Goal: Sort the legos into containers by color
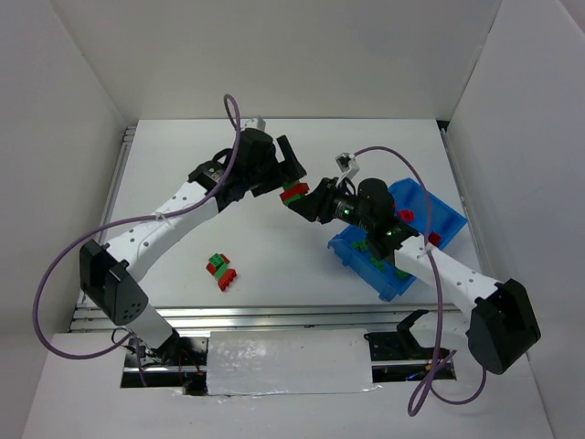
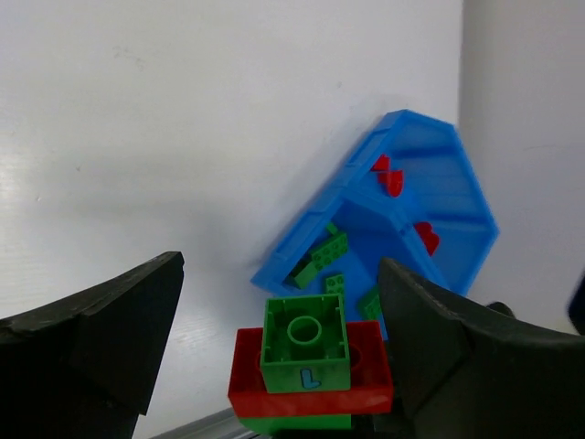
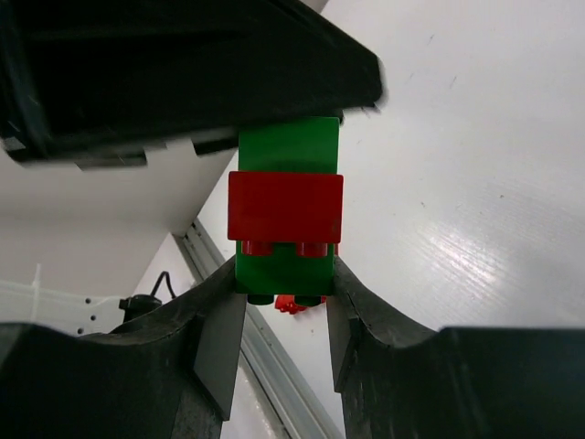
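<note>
My right gripper point(image 1: 308, 200) point(image 3: 283, 274) is shut on the bottom green brick of a green-red-green lego stack point(image 1: 293, 192) point(image 3: 285, 208), held above the table at mid-height. My left gripper point(image 1: 284, 172) point(image 2: 279, 306) is open, its fingers point(image 2: 91, 338) wide apart on either side of the stack's top green brick point(image 2: 306, 343). The blue bin point(image 1: 450, 218) point(image 2: 439, 155) lies to the right. One compartment holds red legos point(image 2: 391, 178), the other green legos point(image 2: 324, 251).
A small cluster of loose green and red legos point(image 1: 222, 270) lies on the table in front of the left arm. A red piece point(image 3: 291, 304) shows under the held stack. White walls enclose the table on three sides.
</note>
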You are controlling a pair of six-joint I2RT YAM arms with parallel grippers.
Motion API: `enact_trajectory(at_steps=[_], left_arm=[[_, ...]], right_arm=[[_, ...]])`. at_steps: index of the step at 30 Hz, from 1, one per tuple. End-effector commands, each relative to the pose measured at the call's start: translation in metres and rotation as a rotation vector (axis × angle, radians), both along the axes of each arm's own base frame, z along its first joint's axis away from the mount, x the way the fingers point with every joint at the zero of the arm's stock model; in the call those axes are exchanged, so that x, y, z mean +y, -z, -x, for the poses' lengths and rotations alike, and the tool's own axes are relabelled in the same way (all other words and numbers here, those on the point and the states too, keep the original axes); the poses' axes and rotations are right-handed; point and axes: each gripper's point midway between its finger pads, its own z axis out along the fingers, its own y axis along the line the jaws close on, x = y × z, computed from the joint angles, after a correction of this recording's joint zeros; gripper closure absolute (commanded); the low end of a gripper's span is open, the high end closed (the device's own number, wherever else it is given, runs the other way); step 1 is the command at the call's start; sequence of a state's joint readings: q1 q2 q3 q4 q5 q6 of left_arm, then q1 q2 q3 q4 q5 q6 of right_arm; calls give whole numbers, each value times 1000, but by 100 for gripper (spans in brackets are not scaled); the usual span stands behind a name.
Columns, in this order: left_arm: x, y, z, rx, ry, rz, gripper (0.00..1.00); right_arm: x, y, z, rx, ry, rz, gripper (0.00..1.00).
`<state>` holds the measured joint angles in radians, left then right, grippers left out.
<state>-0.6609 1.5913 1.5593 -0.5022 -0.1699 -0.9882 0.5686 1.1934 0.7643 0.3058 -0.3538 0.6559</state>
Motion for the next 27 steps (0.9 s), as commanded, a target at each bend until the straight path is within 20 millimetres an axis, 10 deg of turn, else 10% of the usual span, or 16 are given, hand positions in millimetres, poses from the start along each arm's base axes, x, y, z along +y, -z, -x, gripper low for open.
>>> enact_trajectory(at_steps=[1, 7, 8, 15, 27], left_arm=[[13, -86, -8, -240, 62, 73, 1], [45, -147, 10, -562, 299, 132, 1], [37, -161, 38, -625, 459, 181, 1], [6, -145, 128, -699, 1152, 342, 0], [-16, -136, 142, -599, 1277, 432, 0]], right_arm=[[-11, -32, 3, -105, -36, -49, 72], [-25, -48, 19, -103, -197, -35, 73], [-29, -56, 31, -99, -298, -52, 73], [-34, -96, 83, -61, -678, -87, 74], [-29, -99, 90, -78, -705, -45, 74]])
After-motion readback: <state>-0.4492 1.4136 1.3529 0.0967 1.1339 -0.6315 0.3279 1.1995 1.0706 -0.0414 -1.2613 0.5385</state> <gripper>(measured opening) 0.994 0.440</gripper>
